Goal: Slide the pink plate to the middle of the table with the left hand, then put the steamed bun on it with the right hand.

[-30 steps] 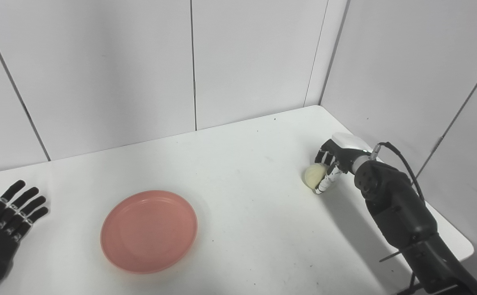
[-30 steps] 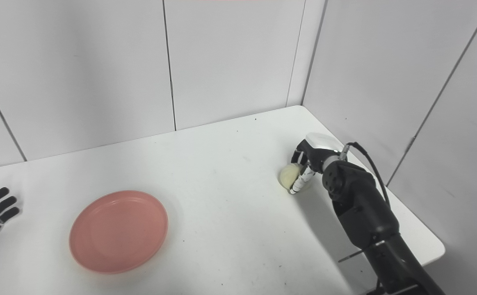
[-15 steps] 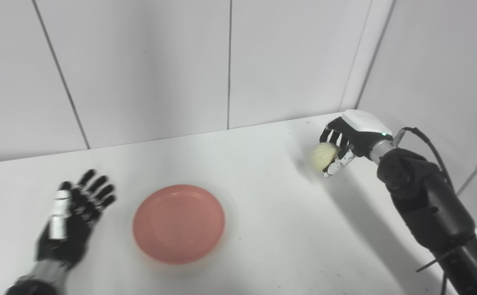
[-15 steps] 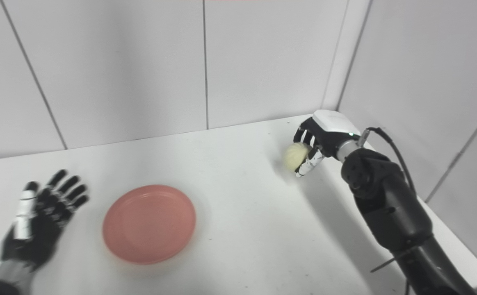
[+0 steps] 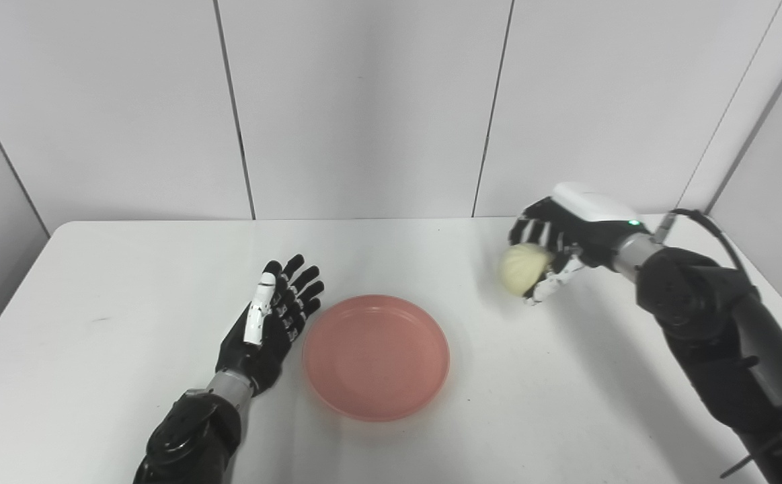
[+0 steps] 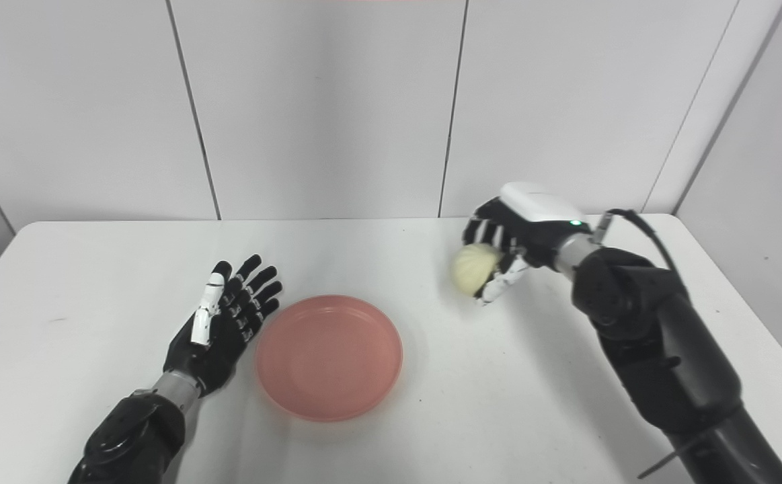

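The right hand (image 5: 561, 243) has its fingers curled around the steamed bun (image 5: 524, 269), holding it clear of the white table (image 5: 95, 269); the bun sticks out on the side of the hand that faces the plate. The pink plate (image 5: 376, 355) lies flat near the middle of the table and holds nothing, so the sliding step looks finished and the carry is the step in hand. What the coming move turns on is that the plate lies at about eight o'clock from the bun, nearer the robot and to the left, with bare table between them. The right hand is the one that must cover that gap, travelling towards eight o'clock and then lowering over the plate's centre. The left hand (image 5: 271, 321) lies at nine o'clock from the plate, just beside its rim, fingers spread and straight, holding nothing; whether its fingertips (image 5: 315, 288) touch the rim is hard to tell from these views, though a thin gap seems to show. It is much the nearer hand to the plate. A round plate has no long axis to line up, so the approach angle matters little; only the bun's release height seems likely to matter.
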Robot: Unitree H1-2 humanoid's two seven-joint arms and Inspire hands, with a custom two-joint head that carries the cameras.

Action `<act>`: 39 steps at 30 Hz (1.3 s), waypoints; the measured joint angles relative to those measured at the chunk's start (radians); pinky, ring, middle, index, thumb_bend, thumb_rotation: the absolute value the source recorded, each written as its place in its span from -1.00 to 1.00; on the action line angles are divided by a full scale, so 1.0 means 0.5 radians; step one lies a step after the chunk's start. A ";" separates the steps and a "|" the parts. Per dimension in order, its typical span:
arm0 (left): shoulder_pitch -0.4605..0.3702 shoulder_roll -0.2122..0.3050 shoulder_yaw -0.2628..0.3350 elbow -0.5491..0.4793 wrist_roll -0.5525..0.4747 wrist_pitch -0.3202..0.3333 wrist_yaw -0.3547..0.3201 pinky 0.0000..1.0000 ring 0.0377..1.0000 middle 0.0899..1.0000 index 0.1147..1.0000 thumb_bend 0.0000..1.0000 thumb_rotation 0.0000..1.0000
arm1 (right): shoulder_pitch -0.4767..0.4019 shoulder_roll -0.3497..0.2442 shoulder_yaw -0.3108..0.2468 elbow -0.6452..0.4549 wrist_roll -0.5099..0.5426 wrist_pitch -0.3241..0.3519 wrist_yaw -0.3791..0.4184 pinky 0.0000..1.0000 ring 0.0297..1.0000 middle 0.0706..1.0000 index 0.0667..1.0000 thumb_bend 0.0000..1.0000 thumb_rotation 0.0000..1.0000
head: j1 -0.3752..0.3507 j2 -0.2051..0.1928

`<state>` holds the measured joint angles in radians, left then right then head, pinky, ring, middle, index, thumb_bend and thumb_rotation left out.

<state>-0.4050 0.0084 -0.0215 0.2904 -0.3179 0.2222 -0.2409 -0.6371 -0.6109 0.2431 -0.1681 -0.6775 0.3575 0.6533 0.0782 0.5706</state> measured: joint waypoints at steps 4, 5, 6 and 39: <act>-0.019 -0.024 -0.009 0.017 0.025 0.000 0.032 0.96 0.88 0.89 0.93 0.02 1.00 | -0.050 0.072 0.060 -0.089 0.003 0.001 0.046 -0.29 -0.29 -0.12 0.02 0.02 -1.00 | 0.040 0.012; -0.022 -0.030 -0.011 0.021 0.036 0.000 0.033 0.95 0.87 0.88 0.93 0.02 1.00 | -0.066 0.089 0.079 -0.102 0.000 0.001 0.064 -0.38 -0.32 -0.14 0.04 0.01 -1.00 | 0.049 0.021; -0.024 -0.035 -0.013 0.024 0.036 0.000 0.034 0.95 0.87 0.87 0.92 0.03 1.00 | -0.083 0.108 0.097 -0.109 -0.004 0.002 0.080 -0.42 -0.34 -0.15 0.06 0.01 -1.00 | 0.049 0.021; -0.087 -0.084 -0.041 0.093 0.101 0.001 0.045 0.94 0.85 0.86 0.93 0.06 1.00 | -0.150 0.509 0.520 0.166 -0.064 -0.020 0.155 -0.45 -0.31 -0.16 0.00 0.02 -1.00 | 0.126 0.123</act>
<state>-0.4483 -0.0338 -0.0420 0.3371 -0.2673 0.2226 -0.2185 -0.7119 -0.3565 0.5033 -0.0849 -0.7094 0.3477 0.7306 0.1411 0.6320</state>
